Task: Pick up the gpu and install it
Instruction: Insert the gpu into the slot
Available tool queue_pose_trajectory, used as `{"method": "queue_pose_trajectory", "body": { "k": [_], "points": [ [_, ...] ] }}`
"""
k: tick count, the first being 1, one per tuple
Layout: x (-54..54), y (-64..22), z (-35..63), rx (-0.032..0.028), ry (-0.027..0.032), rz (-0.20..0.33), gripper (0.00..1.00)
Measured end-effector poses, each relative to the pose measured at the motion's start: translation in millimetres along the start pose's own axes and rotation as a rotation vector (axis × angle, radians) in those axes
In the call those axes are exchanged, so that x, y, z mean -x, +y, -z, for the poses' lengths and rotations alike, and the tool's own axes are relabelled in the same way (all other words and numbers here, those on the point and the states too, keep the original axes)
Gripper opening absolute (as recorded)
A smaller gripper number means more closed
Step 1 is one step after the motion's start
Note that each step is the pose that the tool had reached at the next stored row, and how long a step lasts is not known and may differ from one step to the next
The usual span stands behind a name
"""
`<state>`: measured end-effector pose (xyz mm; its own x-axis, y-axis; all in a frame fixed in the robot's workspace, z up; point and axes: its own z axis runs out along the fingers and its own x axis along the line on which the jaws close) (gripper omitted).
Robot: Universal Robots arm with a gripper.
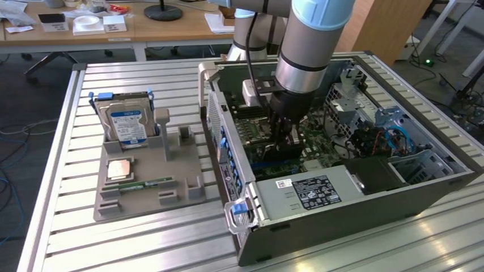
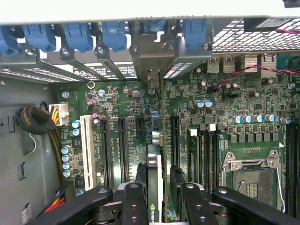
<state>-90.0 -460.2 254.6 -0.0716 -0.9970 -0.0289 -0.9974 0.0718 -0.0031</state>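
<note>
Gpu (image 2: 154, 161) stands edge-on over the motherboard (image 2: 187, 93) inside the open case (image 1: 355, 212), clamped in the claw (image 2: 157, 180)

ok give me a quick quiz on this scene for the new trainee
1. True or false: the hard drive stands in the grey holder, outside the computer case.
2. What is the gripper shut on? A) nothing B) the gpu C) the hard drive
3. Fill in: the gpu stands edge-on over the green ____.
Key: 1 true; 2 B; 3 motherboard
</note>
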Motion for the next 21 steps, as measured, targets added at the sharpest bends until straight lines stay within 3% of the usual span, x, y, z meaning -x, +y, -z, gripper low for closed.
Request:
{"method": "queue_pose_trajectory", "body": {
  "k": [6, 9, 21],
  "points": [
    [0.0, 0.0, 0.1, 0.0001, 0.0001, 0.000, 0.35],
    [0.0, 0.0, 0.1, 0.0001, 0.0001, 0.000, 0.47],
    [-0.6, 0.0, -0.9, 0.0001, -0.0002, 0.000, 0.47]
  ]
}}
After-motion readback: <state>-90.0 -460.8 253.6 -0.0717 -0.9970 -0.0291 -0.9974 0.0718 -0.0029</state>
